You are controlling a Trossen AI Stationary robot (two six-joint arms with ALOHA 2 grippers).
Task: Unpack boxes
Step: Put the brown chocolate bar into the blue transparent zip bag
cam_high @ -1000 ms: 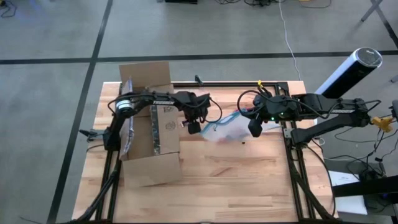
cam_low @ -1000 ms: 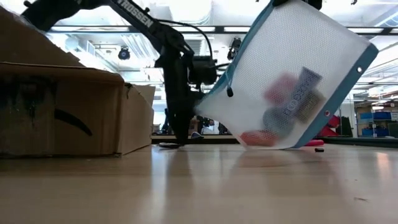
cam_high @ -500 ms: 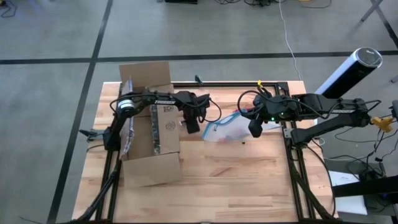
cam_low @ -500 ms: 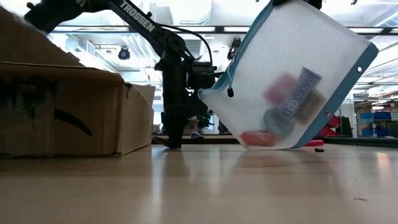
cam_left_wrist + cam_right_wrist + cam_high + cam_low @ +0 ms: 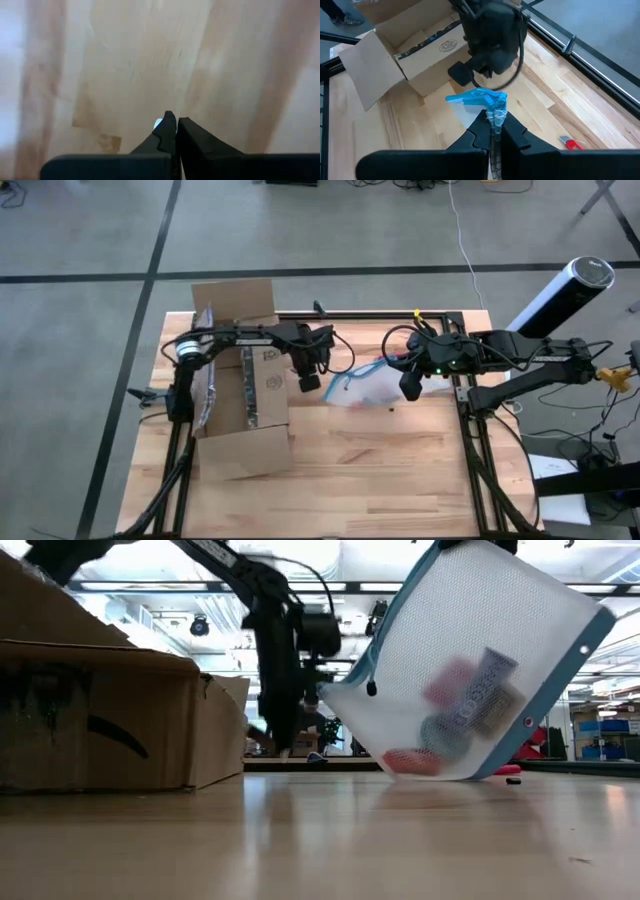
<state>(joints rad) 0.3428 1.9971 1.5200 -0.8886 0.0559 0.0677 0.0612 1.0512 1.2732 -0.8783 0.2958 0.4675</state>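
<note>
The open brown cardboard box [image 5: 245, 395] stands on the table's left part, flaps spread; it also shows in the low view [image 5: 110, 720]. My left gripper [image 5: 309, 382] hangs shut just right of the box, a little above the wood [image 5: 176, 120]. A small white bit [image 5: 158, 123] shows beside its fingertips; whether it is held I cannot tell. My right gripper [image 5: 409, 390] is shut on a clear pouch [image 5: 470, 670] with blue edging, which holds small items. My right gripper pinches the pouch's bunched blue-edged top [image 5: 495, 107] between its two fingers. The pouch hangs tilted below the fingers, one lower corner [image 5: 430, 772] down by the table; whether it touches the wood I cannot tell.
A small red tool [image 5: 568, 143] lies on the wood to the right of the pouch. Black frame rails [image 5: 380, 314] run along the table's far and right sides. Bare wood [image 5: 370, 470] fills the near half.
My left gripper has shut and risen off the table top beside the box, drifting slightly toward the box. My right gripper and the pouch have stayed where they were.
</note>
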